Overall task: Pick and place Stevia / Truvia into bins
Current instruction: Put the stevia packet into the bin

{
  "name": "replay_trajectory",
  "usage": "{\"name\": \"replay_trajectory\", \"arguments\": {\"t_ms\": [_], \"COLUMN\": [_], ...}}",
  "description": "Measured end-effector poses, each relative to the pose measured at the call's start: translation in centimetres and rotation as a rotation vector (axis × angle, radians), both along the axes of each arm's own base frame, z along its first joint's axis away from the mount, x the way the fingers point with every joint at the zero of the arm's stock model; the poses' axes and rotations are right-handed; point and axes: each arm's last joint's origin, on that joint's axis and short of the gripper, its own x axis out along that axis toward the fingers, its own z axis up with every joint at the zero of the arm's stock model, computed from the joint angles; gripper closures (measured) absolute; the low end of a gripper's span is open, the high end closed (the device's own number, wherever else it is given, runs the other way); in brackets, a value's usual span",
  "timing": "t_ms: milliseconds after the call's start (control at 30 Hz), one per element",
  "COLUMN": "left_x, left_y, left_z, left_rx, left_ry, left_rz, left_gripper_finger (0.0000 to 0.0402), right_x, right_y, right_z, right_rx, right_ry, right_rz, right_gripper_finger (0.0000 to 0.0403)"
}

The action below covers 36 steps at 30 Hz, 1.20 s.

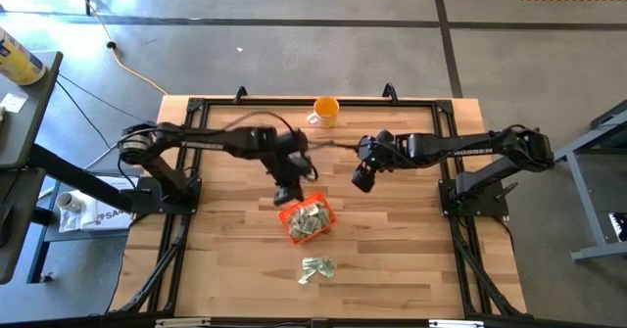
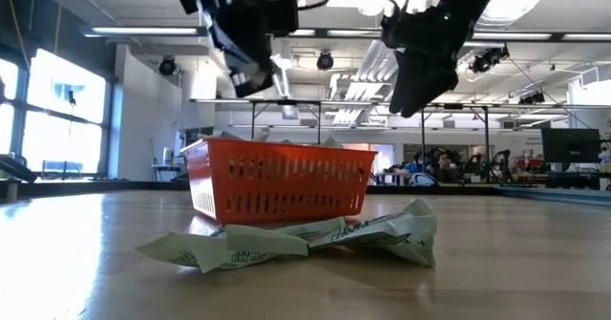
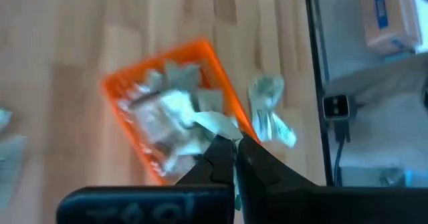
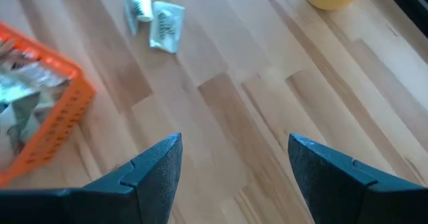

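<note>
Left tool, at centre frame above the orange tray, is clamped on a sachet. Right tool, right of centre, gapes empty. Loose sachets lie lower centre on the bench.

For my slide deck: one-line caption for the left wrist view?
Left gripper, shut on a sachet, above the sachet-filled orange tray.
</note>
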Motion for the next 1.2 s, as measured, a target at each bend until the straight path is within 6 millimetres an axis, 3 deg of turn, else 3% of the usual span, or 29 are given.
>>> {"name": "replay_trajectory", "arguments": {"t_ms": [133,267,333,433,600,700,833,1000,1200], "left_x": [1.5,2.7,2.3,1.7,-1.8,-3.9,-5.7,-7.9,-9.7], "left_y": [-3.3,-6.1,-6.8,-7.5,-9.2,-9.8,-9.2,-8.5,-7.8], "left_z": [-2.1,-4.0,-4.4,-3.3,-0.2,1.4,3.0,1.9,-0.6], "left_rx": [-0.029,0.115,0.242,0.305,0.349,0.396,0.404,0.448,0.424], "left_ry": [0.021,0.076,0.119,0.148,0.25,0.253,0.239,0.306,0.396], "left_rz": [-0.045,0.121,0.201,0.285,0.358,0.415,0.539,0.579,0.631], "left_gripper_finger": [0.0345,0.0269,0.0227,0.0168,0.0109,0.0106,0.0121,0.0143,0.0161], "right_x": [0.1,0.6,1.2,2.1,4.7,7.4,10.9,13.9,15.3], "right_y": [0.7,1.2,1.5,1.4,-1.2,-3.1,-4.8,-4.8,-4.7], "right_z": [0.0,0.1,-0.1,-0.6,-2.2,-3.4,-5.2,-7.4,-10.1], "right_rx": [-0.017,-0.026,-0.053,-0.079,-0.007,-0.002,0.01,0.06,0.051], "right_ry": [0.008,-0.016,-0.029,-0.055,-0.066,-0.038,0.037,0.122,0.196], "right_rz": [0.061,0.157,0.225,0.241,0.156,0.141,0.2,0.358,0.428], "right_gripper_finger": [0.014,0.014,0.014,0.014,0.0139,0.0139,0.0139,0.0139,0.0139]}}
